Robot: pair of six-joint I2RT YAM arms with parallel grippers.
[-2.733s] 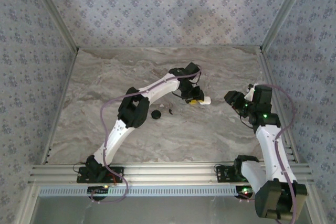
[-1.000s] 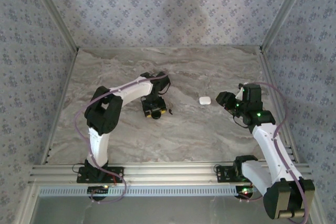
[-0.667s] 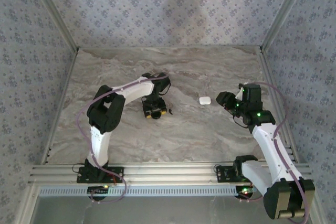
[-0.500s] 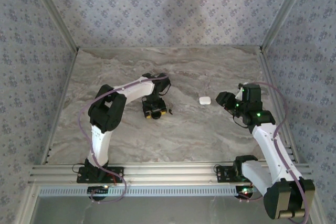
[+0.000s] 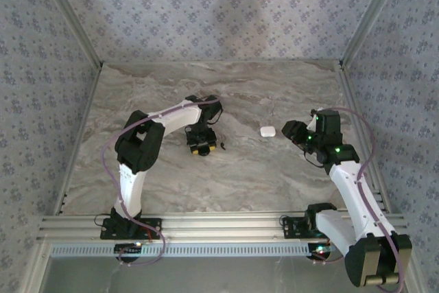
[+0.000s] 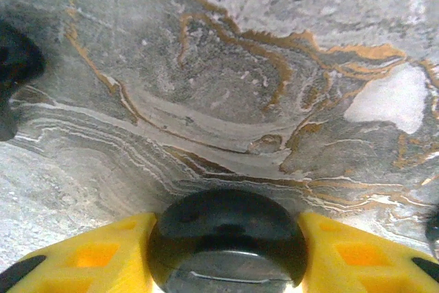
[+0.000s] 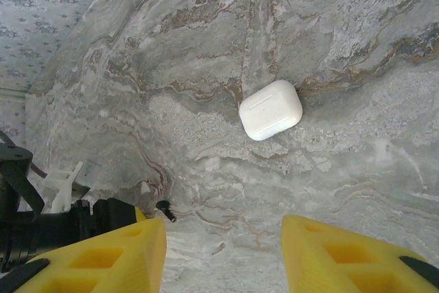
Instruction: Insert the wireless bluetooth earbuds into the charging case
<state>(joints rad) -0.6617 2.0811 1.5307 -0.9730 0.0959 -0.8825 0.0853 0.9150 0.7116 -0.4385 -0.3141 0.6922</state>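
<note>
Jaws of my left gripper (image 5: 201,146) pinch the black charging case (image 6: 226,235) on the marble table (image 5: 274,169); my right gripper (image 7: 223,241) is spread wide, the white case (image 7: 270,109) just ahead; one black earbud (image 7: 164,208) lies beside the left gripper

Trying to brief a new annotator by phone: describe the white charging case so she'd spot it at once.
On the marble table, look right of centre, just ahead of the open right claw. The white case lies there closed, touching nothing: a smooth rounded pebble, unlike the black round case between the fingers of the left claw.
</note>
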